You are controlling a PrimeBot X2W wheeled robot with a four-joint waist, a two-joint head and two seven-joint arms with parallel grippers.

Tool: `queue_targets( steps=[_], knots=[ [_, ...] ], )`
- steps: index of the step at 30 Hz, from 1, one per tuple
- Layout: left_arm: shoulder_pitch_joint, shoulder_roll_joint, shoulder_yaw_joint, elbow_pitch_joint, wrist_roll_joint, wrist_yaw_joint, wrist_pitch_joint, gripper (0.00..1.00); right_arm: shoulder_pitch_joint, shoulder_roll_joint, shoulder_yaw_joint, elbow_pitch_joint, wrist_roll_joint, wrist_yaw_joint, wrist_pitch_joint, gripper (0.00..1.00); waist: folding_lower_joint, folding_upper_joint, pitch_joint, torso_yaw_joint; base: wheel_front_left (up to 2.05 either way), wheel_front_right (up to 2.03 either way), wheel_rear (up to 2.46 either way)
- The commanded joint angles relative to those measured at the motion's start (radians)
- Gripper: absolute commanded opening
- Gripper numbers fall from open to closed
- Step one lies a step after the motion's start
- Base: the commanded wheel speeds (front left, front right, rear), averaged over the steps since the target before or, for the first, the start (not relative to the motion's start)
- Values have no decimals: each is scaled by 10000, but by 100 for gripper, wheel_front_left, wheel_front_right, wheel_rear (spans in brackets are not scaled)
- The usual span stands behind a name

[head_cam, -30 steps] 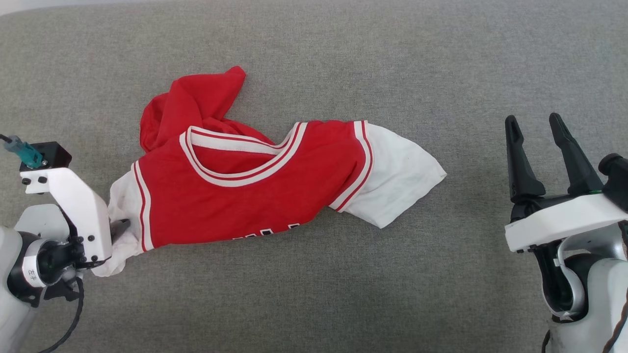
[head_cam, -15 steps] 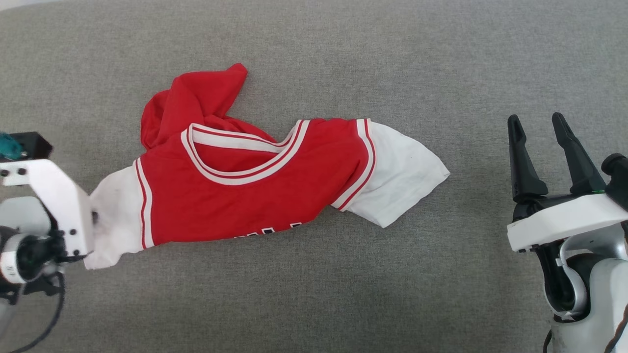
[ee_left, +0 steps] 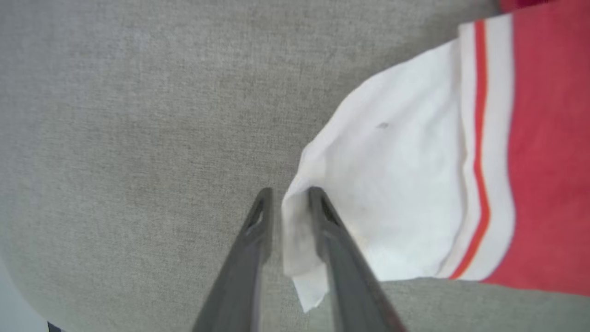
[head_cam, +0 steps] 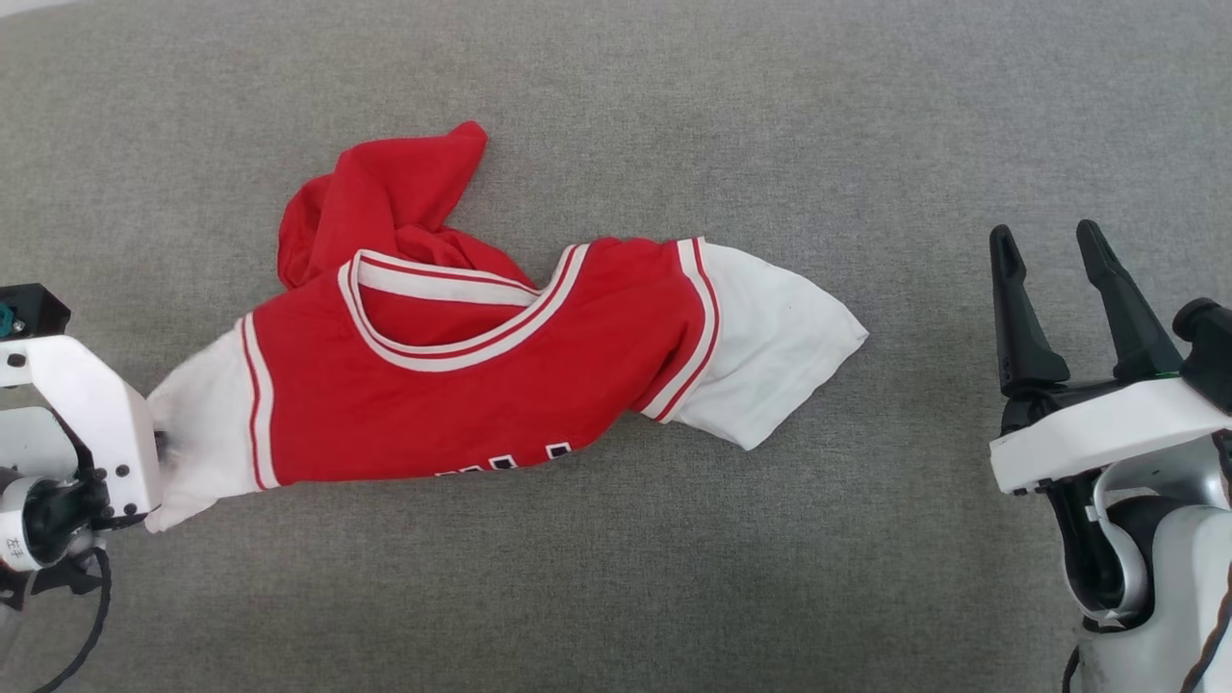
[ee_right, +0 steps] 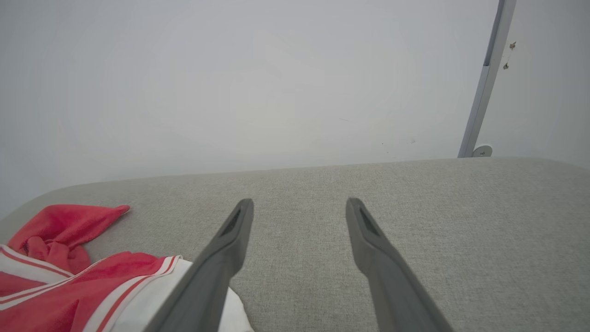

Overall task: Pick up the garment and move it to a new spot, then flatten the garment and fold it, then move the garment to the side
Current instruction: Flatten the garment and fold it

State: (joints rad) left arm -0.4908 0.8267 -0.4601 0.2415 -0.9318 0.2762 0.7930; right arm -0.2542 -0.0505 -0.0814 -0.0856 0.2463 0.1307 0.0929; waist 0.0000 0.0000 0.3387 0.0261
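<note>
Left wrist view: the left claw (ee_left: 289, 193) was clamped on the edge of a white sleeve (ee_left: 396, 157), cloth pinched between its two fingers, small dark speck on the sleeve. Head view hid those fingers behind the white wrist mount (head_cam: 87, 423) but gave the whole garment (head_cam: 462, 385). It lay crumpled across the middle of the grey fabric counter (head_cam: 674, 577), neck opening facing up and red body bunched toward the far side. The other white sleeve (head_cam: 780, 337) was spread toward the right. The right claw (head_cam: 1044, 234) sat well apart from it at the right, fingers spread, holding nothing. Right wrist view added a pale wall (ee_right: 230, 69) and a grey pole (ee_right: 484, 83) behind the counter. Writing: dark print (head_cam: 500, 467) at the garment's near fold, cut off, unreadable. Left wrist label (head_cam: 14, 551) reads 左手.
</note>
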Motion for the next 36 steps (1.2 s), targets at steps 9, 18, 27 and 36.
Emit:
queue_targets(
  steps=[9, 18, 27, 36],
  knots=[
    [-90, -260, 124, 66, 48, -354, -812, 100, 203, -4, 176, -52, -116, 1, 305, 100, 0, 0, -344, 167, 0, 0, 0],
    [40, -403, -143, 72, 185, -640, -1019, 100, 358, -4, 354, -113, -117, 1, 575, 100, 0, 0, -620, 427, 0, 0, 0],
    [-714, -933, -499, 1342, 304, -1032, -959, 100, 366, -74, 600, -284, -130, 1, 947, 100, 0, 0, -609, 487, 0, 0, 0],
    [-1740, -1530, -720, 3452, 333, -1403, -746, 100, 247, -341, 943, -536, -15, 1, 1440, 100, 0, 0, -284, 337, 0, 0, 0]
  ],
)
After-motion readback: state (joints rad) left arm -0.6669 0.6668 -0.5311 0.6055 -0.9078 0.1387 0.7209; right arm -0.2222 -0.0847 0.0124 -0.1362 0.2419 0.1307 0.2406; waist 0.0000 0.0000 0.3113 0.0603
